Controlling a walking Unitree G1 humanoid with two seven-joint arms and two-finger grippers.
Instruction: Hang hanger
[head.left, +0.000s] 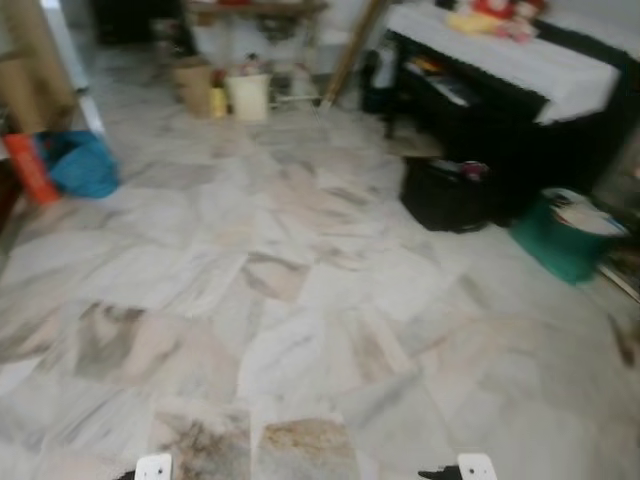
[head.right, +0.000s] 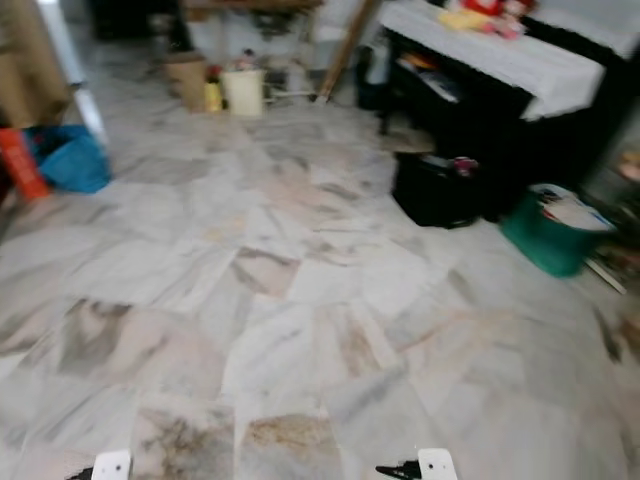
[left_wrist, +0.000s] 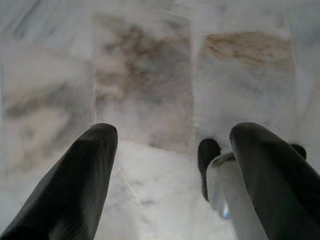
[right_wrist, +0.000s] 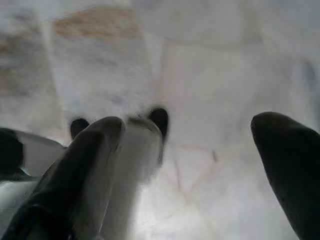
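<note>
With both my left gripper (left_wrist: 167, 165) and right gripper (right_wrist: 195, 150) hanging spread and empty over the marble floor (head.left: 300, 300), I can't spot the hanger; I'd expect it light, stiff, best gripped at its neck.

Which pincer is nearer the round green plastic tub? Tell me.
Right. The right pincer hangs low on the side of the round green plastic tub; the left pincer hangs farther across the marble floor.

floor (head.left: 300, 300): white-grey marble, brown veins | bag (head.left: 80, 163): blue | tub (head.left: 565, 240): green | bucket (head.left: 248, 97): cream
</note>
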